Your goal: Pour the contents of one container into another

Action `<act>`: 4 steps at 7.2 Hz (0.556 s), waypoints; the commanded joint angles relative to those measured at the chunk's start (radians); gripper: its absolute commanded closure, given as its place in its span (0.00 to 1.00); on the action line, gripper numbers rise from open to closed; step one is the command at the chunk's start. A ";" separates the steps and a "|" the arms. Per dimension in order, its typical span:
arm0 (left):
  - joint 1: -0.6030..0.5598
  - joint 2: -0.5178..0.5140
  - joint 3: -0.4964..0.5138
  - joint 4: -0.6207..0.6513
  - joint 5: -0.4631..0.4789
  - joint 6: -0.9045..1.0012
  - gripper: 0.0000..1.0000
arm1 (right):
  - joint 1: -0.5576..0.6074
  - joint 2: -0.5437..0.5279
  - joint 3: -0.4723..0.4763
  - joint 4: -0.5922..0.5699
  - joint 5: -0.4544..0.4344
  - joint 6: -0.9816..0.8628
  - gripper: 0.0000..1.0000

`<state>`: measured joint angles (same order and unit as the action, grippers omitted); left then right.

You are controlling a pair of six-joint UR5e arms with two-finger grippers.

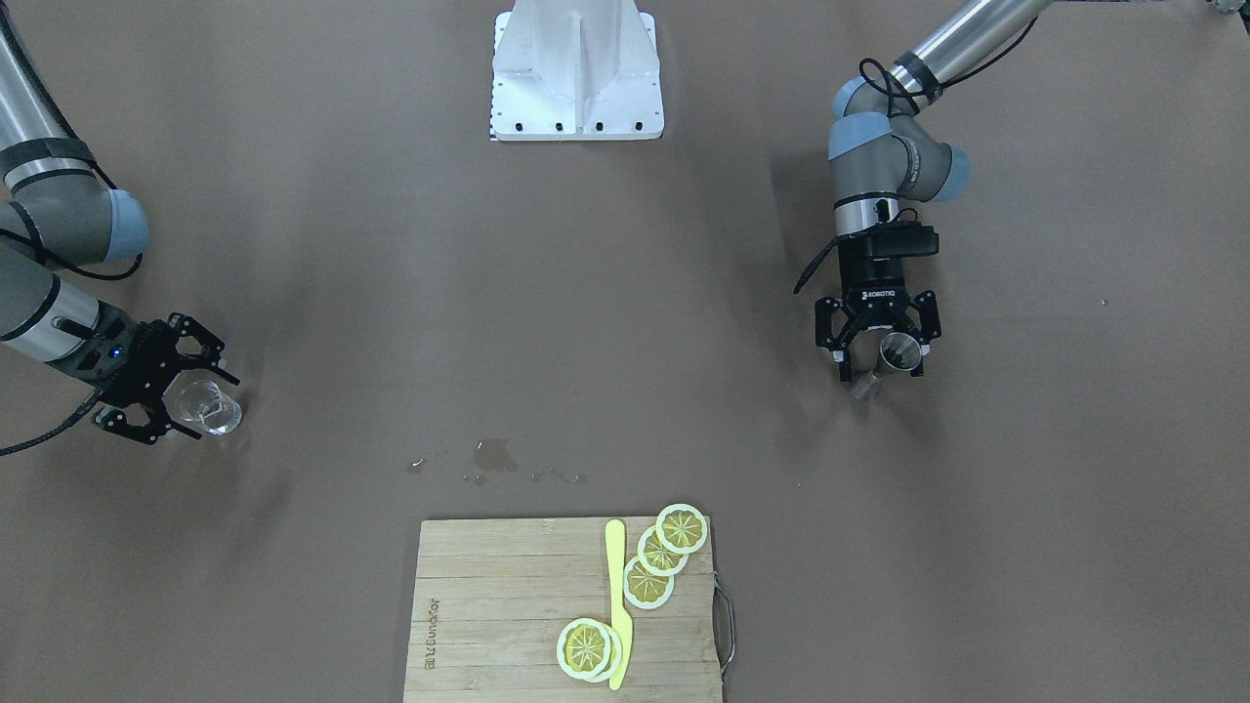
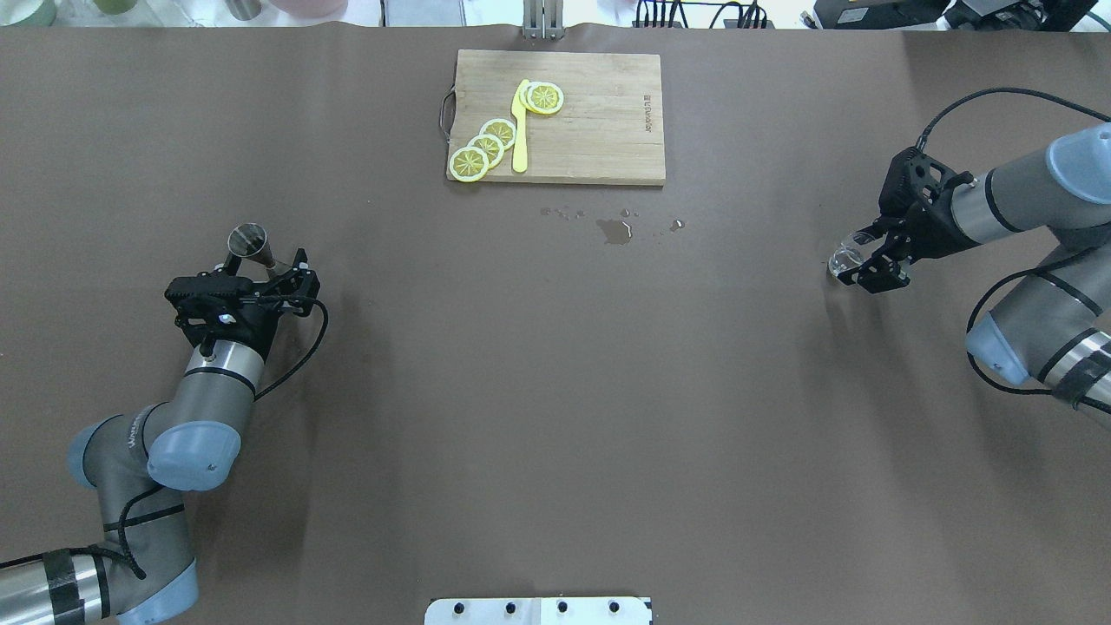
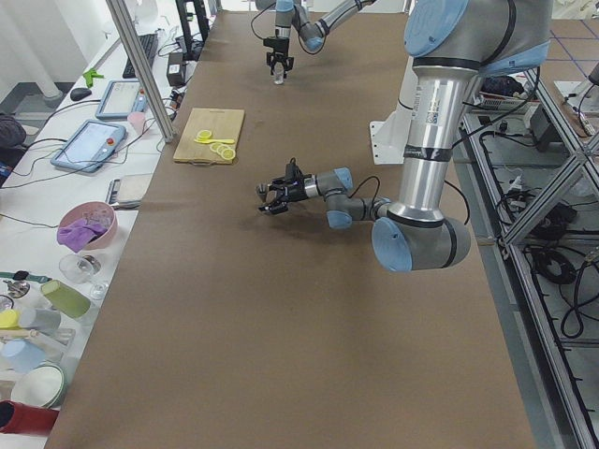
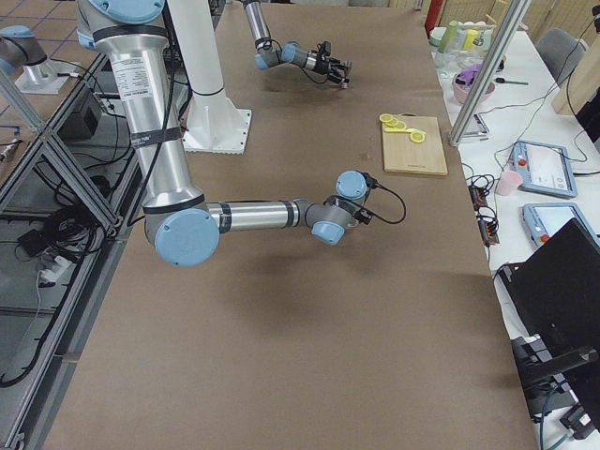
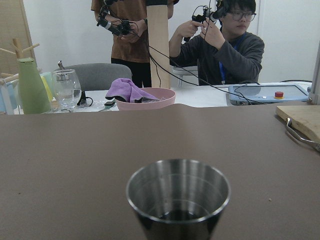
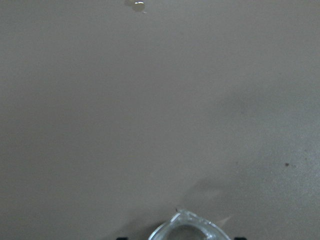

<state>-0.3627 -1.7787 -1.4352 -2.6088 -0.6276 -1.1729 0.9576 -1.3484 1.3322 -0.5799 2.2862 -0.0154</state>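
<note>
The left arm [image 1: 894,161] and right arm [image 1: 59,210] are silver-grey tubes with fat grey joints capped pale blue, and black cables [image 2: 1024,89] loop beside them. The black skeletal left gripper [image 1: 882,361] bears white ROBOTIQ lettering; the right gripper [image 1: 205,405] shows a small blue light. The white base plate [image 1: 576,88] has dark screw holes.

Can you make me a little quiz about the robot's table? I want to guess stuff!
1. True or false: the yellow knife lies on the wooden board.
2. What is at the left claw? A. a metal cup B. a spoon C. a banana
3. Fill in: at the right claw there is a clear ____ cup.
Key: 1 true; 2 A; 3 glass, because it is the glass cup.
</note>
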 commanded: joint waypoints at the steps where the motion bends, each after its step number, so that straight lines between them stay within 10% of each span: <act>1: 0.002 -0.002 0.004 -0.010 0.000 -0.001 0.12 | 0.000 0.000 0.001 0.000 0.009 0.000 0.55; 4: 0.007 -0.008 0.016 -0.020 0.002 -0.001 0.16 | 0.001 0.000 0.002 -0.003 0.032 -0.001 0.72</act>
<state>-0.3569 -1.7856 -1.4241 -2.6239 -0.6261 -1.1735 0.9585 -1.3484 1.3339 -0.5815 2.3119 -0.0157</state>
